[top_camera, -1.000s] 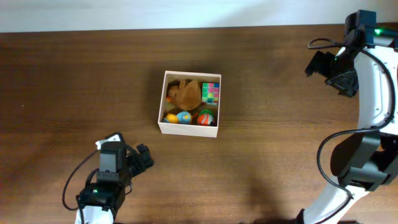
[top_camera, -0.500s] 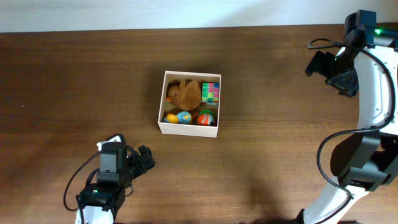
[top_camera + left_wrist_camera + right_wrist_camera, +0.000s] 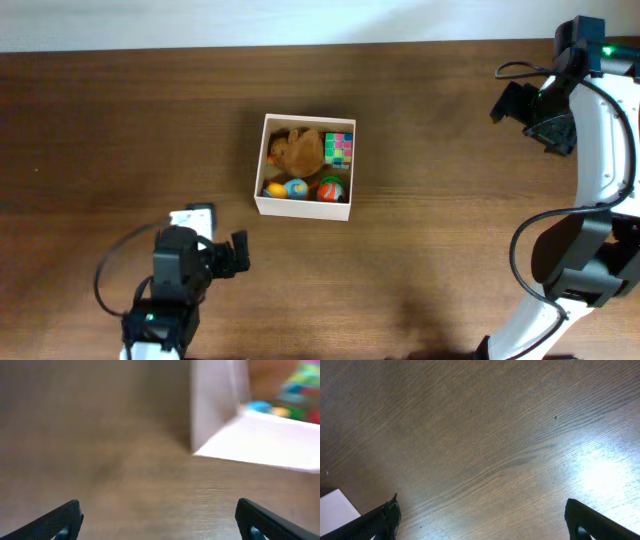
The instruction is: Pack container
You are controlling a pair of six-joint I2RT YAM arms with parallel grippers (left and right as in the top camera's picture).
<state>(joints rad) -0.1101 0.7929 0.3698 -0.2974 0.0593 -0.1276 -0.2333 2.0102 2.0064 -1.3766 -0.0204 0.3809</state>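
Note:
The container, a square cream-walled box, sits mid-table. Inside lie a brown plush toy, a multicoloured cube and three small colourful toys along its near wall. In the left wrist view its white corner shows at upper right, blurred. My left gripper is open and empty over bare wood, below and left of the container; its fingertips spread wide in its wrist view. My right gripper is open and empty far right of the container, above bare table.
The dark wood table ends at a pale wall strip along the far edge. A white corner shows at the lower left of the right wrist view. The right arm's base and cables stand at the right edge.
My left arm has swung a little, with its gripper now pointing more to the right and slightly higher. The right arm and the container have not moved.

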